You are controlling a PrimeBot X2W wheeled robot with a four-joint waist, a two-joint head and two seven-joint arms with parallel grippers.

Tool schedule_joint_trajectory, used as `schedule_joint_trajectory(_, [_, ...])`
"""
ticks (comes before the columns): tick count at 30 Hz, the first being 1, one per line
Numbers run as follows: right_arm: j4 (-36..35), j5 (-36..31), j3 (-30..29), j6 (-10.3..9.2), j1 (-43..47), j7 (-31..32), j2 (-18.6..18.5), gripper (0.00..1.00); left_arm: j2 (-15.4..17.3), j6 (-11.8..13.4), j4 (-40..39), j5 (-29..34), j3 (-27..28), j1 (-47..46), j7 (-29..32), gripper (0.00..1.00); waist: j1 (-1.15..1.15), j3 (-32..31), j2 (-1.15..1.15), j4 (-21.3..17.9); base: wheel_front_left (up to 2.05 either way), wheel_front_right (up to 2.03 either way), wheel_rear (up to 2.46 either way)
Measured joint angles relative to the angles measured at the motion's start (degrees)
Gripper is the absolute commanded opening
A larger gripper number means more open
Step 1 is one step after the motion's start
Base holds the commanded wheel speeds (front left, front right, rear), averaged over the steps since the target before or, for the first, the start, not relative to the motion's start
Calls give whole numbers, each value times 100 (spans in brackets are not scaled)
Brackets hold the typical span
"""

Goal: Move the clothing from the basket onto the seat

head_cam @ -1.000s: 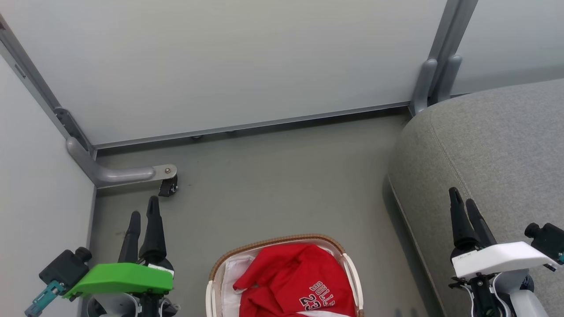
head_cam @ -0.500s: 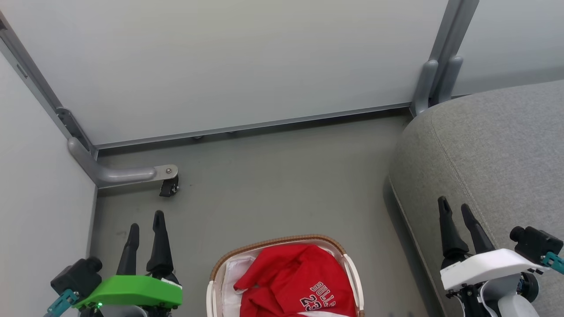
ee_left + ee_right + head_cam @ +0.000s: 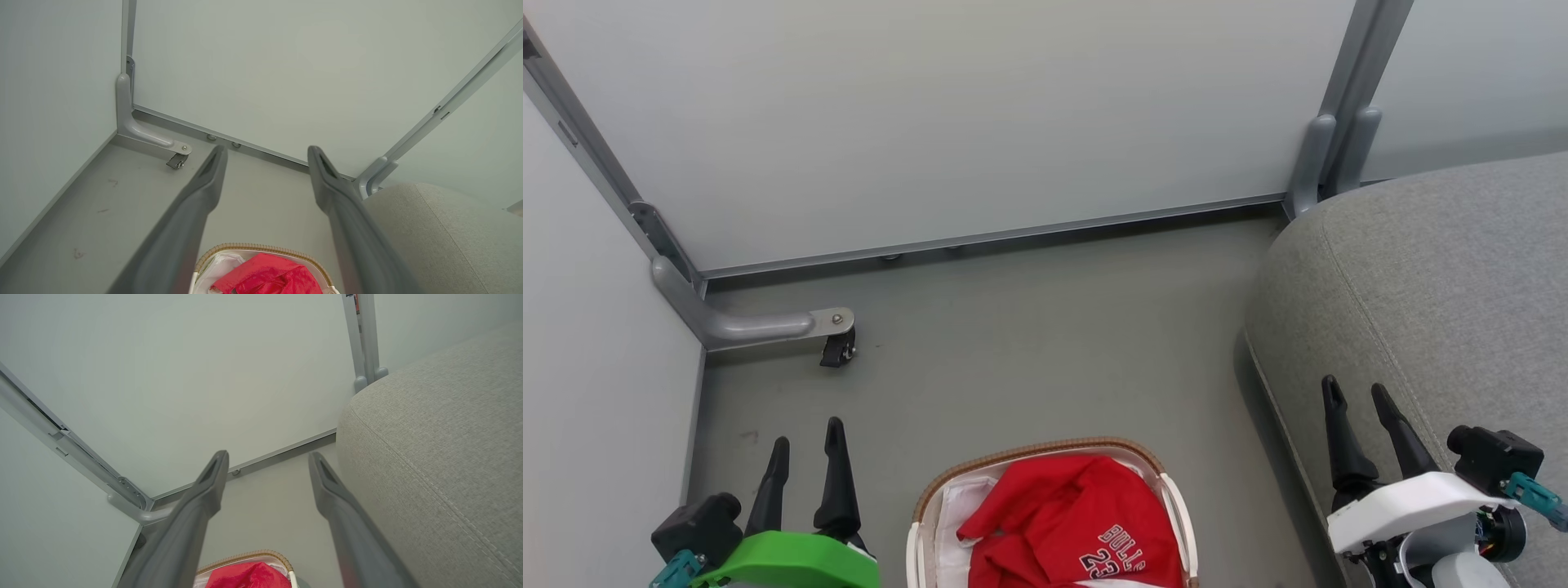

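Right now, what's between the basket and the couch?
Just a strip of bare grey floor separates the basket from the couch; nothing lies on it. The head view shows this best.

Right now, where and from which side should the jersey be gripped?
Probably the bunched far ridge of the jersey, coming straight down from above: the cloth stands highest there, and the basket walls block any sideways approach.
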Motion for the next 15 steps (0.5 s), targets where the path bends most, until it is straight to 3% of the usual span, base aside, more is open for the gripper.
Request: schedule_joint_trajectory(15, [66, -715, 54, 1, 82, -179, -11, 100, 8, 51, 175, 554, -104, 37, -183, 100, 0, -16, 0, 29, 0, 0, 0])
